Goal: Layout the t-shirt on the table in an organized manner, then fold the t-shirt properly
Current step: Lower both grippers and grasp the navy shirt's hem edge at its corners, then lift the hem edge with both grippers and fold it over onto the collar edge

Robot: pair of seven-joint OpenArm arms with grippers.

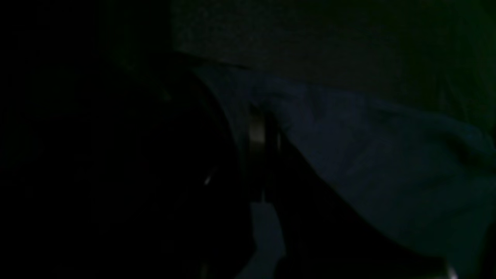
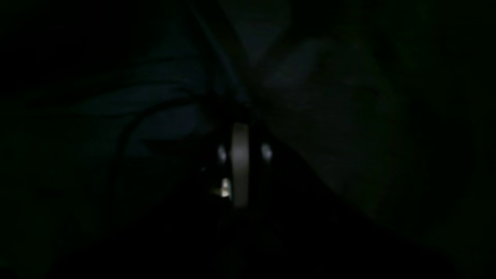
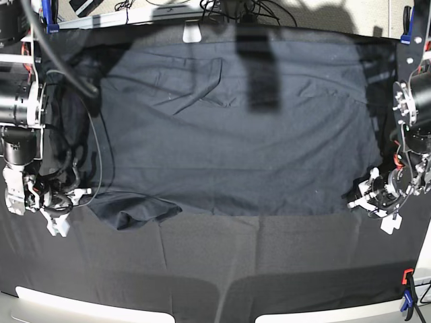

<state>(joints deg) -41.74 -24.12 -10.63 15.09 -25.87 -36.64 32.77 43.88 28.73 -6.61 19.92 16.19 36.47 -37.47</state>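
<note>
The dark t-shirt (image 3: 229,128) lies spread wide over the black table (image 3: 215,262), with a folded-over flap at its near left corner (image 3: 131,214). My right gripper (image 3: 67,205) is at that left corner. In the dim right wrist view its fingers (image 2: 240,162) stand close together, and creases of the t-shirt (image 2: 162,97) run into them. My left gripper (image 3: 369,196) is at the shirt's near right corner. In the dark left wrist view its fingers (image 1: 257,131) look shut on bluish cloth of the t-shirt (image 1: 368,155), which drapes away to the right.
Blue clamps (image 3: 48,17) (image 3: 406,20) hold the tablecloth at the far corners, and a red-orange clamp (image 3: 407,277) sits at the near right. Cables (image 3: 81,81) hang beside the left-side arm. A small white tab (image 3: 192,31) sits at the far edge.
</note>
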